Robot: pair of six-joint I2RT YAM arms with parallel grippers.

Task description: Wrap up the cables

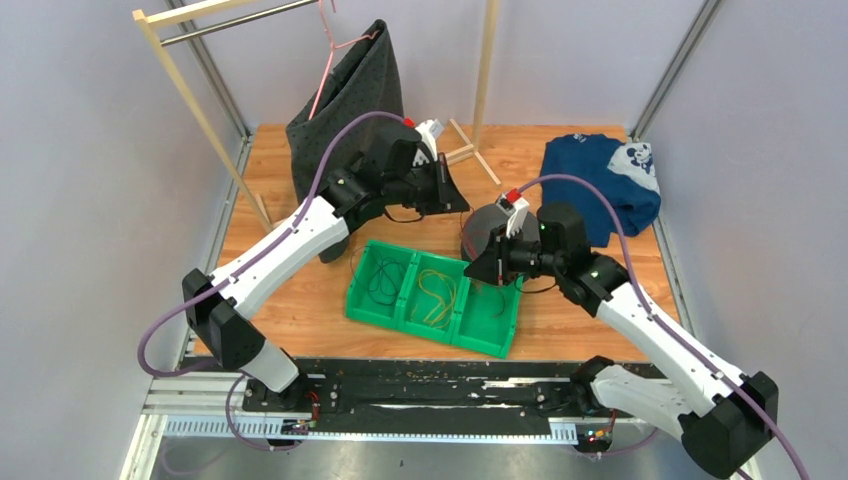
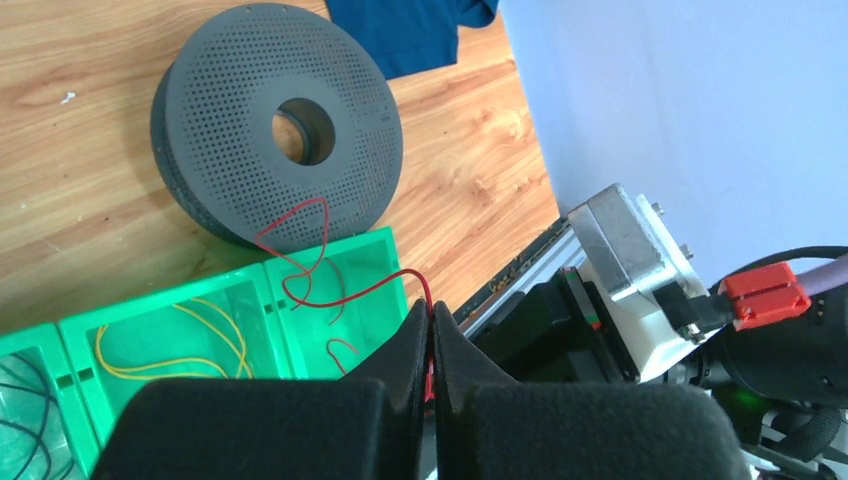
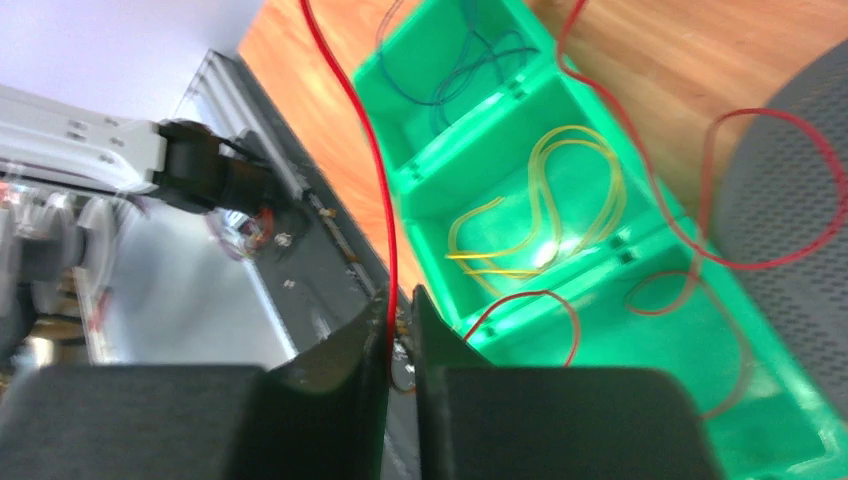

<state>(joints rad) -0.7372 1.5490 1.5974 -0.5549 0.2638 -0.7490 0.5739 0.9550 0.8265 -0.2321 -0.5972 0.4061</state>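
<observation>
**Top view:** A green three-compartment tray [image 1: 500,338] is seen at the centre of the wooden table [image 1: 290,300]. A dark cable [image 1: 380,280] is coiled in its left compartment and a yellow cable [image 1: 436,296] in the middle one. The left gripper [image 1: 455,190] is held above the tray's far edge. The right gripper [image 1: 482,262] is held over the right compartment, in front of a grey perforated spool [image 1: 478,230]. A blue garment [image 1: 590,175] is laid at upper right, and a dark garment [image 1: 350,100] is hung from a rack at upper left.

**Left wrist view:** The left gripper [image 2: 432,318] is pictured with its fingers pressed together on the red cable [image 2: 380,284]. The cable is looped back over the tray's [image 2: 278,340] right-hand compartment and up against the spool [image 2: 280,130], which lies flat at upper left. The yellow cable [image 2: 170,345] is shown in the middle compartment, and the dark cable [image 2: 20,400] at the lower left corner.

**Right wrist view:** The red cable [image 3: 392,260] is seen running down from the top edge into the narrow gap between the fingers of the right gripper [image 3: 398,300]. Whether it is already pinched cannot be told. More red loops are spread in the nearest compartment of the tray [image 3: 800,410] and across the spool [image 3: 790,170] at right. The yellow cable [image 3: 480,255] is held in the middle compartment and the dark cable [image 3: 470,75] in the one at the top of the frame.
</observation>
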